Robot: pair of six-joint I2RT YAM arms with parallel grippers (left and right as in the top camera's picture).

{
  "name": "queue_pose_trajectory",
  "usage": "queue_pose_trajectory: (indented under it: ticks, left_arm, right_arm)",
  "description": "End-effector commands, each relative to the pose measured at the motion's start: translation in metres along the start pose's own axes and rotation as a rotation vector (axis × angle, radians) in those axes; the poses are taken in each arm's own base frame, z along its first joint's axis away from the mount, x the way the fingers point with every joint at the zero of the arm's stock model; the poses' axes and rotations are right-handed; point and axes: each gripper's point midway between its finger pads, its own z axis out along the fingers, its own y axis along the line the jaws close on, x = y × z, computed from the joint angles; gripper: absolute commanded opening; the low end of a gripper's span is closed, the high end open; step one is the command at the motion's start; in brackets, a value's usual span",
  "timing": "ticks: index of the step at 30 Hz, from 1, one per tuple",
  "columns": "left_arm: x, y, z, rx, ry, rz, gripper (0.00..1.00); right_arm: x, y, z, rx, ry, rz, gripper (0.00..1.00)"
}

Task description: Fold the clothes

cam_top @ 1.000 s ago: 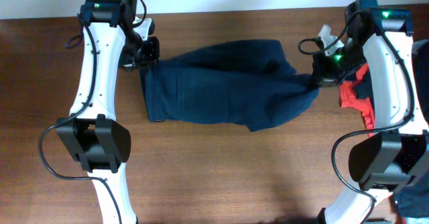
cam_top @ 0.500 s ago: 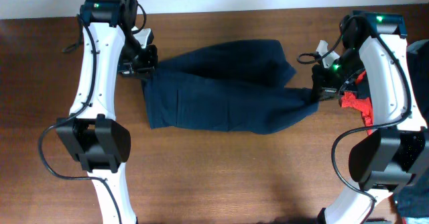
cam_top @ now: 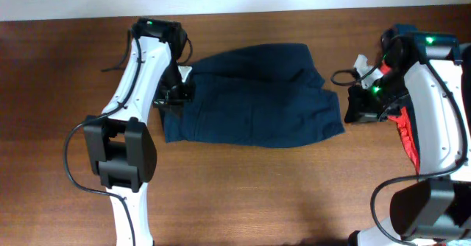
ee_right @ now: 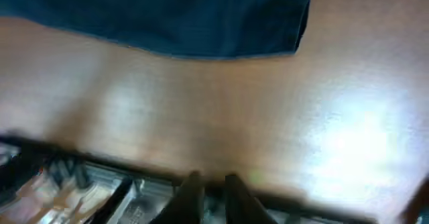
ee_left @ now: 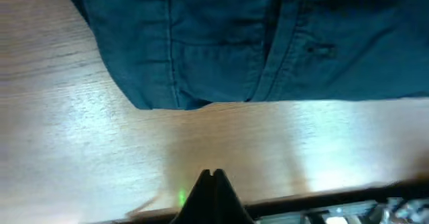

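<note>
Navy shorts [cam_top: 250,102] spread flat on our wooden table [cam_top: 265,187].
Our left gripper [ee_left: 213,178] is clenched empty beside one end; our right gripper [ee_right: 212,182], jaws slightly parted, holds nothing near the other.

- My right gripper [ee_right: 211,180] no longer pinches the shorts [cam_top: 250,99]; they lie beyond its parted fingertips.
- My left gripper [ee_left: 211,177] stays shut and empty, cloth ahead of its tips.

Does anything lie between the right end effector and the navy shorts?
Nothing visible: only bare table separates the right end effector from the shorts. The red garment lies on its other side.
</note>
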Motion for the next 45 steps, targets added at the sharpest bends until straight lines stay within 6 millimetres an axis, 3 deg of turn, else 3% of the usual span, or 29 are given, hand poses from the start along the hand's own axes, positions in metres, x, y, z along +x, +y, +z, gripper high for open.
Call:
queue_pose_trajectory:
  ticks: [1,2,6,8,12,17,25,30,37,41,44,45]
  left_arm:
    - [-0.017,0.011,-0.012,-0.054,-0.111,-0.028,0.02]
    - [-0.027,0.011,-0.014,-0.048,-0.155,-0.041,0.07]
    - [-0.080,0.006,-0.028,-0.026,-0.379,-0.031,0.52]
    - [-0.103,0.004,-0.037,-0.017,-0.478,-0.024,0.60]
    - [-0.125,0.002,-0.042,-0.017,-0.559,0.007,0.60]
    - [-0.142,0.004,-0.024,-0.028,-0.558,0.042,0.61]
    - [-0.149,0.007,0.013,-0.026,-0.483,0.082,0.75]
    - [-0.152,0.010,0.018,0.014,-0.475,0.082,0.77]
    - [-0.150,0.004,0.018,0.096,-0.468,0.096,0.66]
    - [-0.147,0.004,0.019,0.096,-0.456,0.094,0.50]
    - [-0.143,0.004,0.022,0.097,-0.434,0.092,0.50]
    - [-0.139,0.004,0.023,0.098,-0.420,0.090,0.44]
  right_arm:
    - [-0.012,-0.004,-0.004,0.019,-0.070,0.008,0.29]
    - [-0.017,-0.005,-0.003,0.022,-0.088,0.003,0.31]
    - [-0.036,-0.009,-0.005,0.040,-0.160,-0.016,0.39]
    - [-0.043,-0.015,-0.006,0.077,-0.183,-0.019,0.42]
    - [-0.049,-0.022,-0.004,0.108,-0.192,-0.014,0.44]
    - [-0.052,-0.026,0.006,0.104,-0.163,-0.008,0.44]
    - [-0.052,-0.029,0.012,0.110,-0.153,-0.005,0.44]
    - [-0.052,-0.029,0.012,0.110,-0.154,-0.006,0.44]
    - [-0.052,-0.029,0.012,0.110,-0.154,-0.006,0.44]
    - [-0.052,-0.029,0.012,0.110,-0.154,-0.006,0.44]
    - [-0.052,-0.029,0.012,0.110,-0.154,-0.005,0.44]
    - [-0.052,-0.029,0.012,0.110,-0.154,-0.006,0.44]
